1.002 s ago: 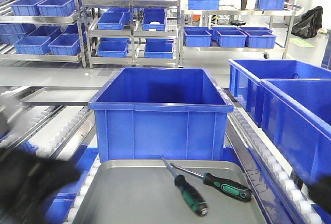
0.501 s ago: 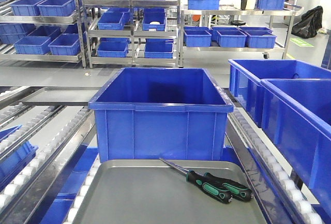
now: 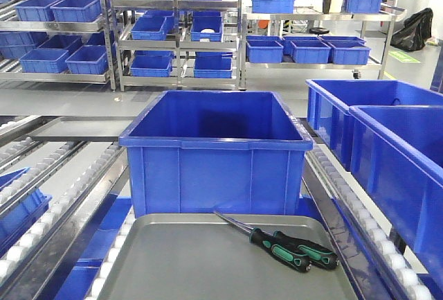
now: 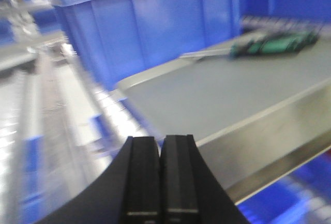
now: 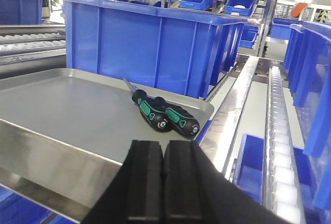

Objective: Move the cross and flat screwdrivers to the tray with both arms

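Front-facing view has both screwdrivers [image 3: 291, 247] lying side by side, handles touching, in the lower right of the frame inside the tray [image 3: 173, 265], with one thin shaft angled toward the upper left; no arm shows here. Each wrist view shows its gripper low at the bottom centre, off the tray's near edge: the left gripper [image 4: 160, 180] and the right gripper [image 5: 163, 180] both have their black pads pressed together with nothing between them. Judged from this, the transfer looks finished, so the sensible step is to draw both arms clear without clipping the raised rim or the large blue bin [image 3: 214, 151] just behind the tray. The handles are black with green rubbery inlays and rounded butt ends, likely to roll if nudged; the shafts are slim dark metal. The tray is dull grey sheet metal, smooth, shallow, with rounded corners. The left wrist picture is blurred.
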{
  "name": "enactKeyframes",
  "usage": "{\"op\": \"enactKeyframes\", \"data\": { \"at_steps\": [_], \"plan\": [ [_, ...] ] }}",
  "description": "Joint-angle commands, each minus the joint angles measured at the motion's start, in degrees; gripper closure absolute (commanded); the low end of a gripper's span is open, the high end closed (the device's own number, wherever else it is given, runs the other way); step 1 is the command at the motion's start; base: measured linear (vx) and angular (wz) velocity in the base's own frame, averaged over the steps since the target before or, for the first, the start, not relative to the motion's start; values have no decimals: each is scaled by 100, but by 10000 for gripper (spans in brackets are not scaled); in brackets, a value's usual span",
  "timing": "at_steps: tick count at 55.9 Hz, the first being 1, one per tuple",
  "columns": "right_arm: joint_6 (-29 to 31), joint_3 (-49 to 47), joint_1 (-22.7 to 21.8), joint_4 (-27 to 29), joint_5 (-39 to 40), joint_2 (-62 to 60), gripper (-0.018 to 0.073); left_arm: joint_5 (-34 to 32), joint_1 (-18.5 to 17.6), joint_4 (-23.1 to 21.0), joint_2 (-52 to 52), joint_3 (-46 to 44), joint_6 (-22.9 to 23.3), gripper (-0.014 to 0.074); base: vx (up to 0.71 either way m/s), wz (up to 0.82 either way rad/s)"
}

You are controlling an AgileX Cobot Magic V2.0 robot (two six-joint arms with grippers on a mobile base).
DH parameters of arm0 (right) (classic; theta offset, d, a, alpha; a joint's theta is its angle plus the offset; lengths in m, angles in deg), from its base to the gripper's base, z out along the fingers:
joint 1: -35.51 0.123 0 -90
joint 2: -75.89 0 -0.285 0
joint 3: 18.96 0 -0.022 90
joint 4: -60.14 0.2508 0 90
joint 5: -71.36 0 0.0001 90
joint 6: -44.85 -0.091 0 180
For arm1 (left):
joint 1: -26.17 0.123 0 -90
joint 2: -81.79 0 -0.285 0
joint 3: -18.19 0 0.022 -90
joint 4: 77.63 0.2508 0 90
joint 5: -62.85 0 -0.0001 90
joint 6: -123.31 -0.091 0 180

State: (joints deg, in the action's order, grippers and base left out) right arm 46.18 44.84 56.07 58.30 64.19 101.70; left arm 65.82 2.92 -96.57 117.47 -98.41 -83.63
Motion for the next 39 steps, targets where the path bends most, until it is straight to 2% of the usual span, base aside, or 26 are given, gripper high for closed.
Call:
{"op": "enactKeyframes", "data": {
  "at_steps": [1, 8, 14, 16, 20, 39],
  "plan": [
    [-7, -174, -17, -44, 466, 37, 567, -500, 457, 444, -487, 247, 564, 596, 0, 1],
    [-7, -174, -17, -44, 466, 37, 567, -408, 1397, 929, -1528, 958, 1540, 596, 0, 0],
    [-7, -174, -17, -44, 466, 37, 567, -223, 1817, 1047, -2345, 1423, 2038, 596, 0, 0],
    [-7, -174, -17, -44, 466, 37, 567, 152, 1878, 1183, -2568, 1386, 2038, 596, 0, 0],
    [-7, -174, -17, -44, 466, 37, 567, 331, 1927, 1344, -2983, 1391, 2031, 596, 0, 0],
    [-7, -174, -17, -44, 451, 36, 567, 385, 1921, 1409, -2871, 1391, 2072, 596, 0, 0]
  ]
}}
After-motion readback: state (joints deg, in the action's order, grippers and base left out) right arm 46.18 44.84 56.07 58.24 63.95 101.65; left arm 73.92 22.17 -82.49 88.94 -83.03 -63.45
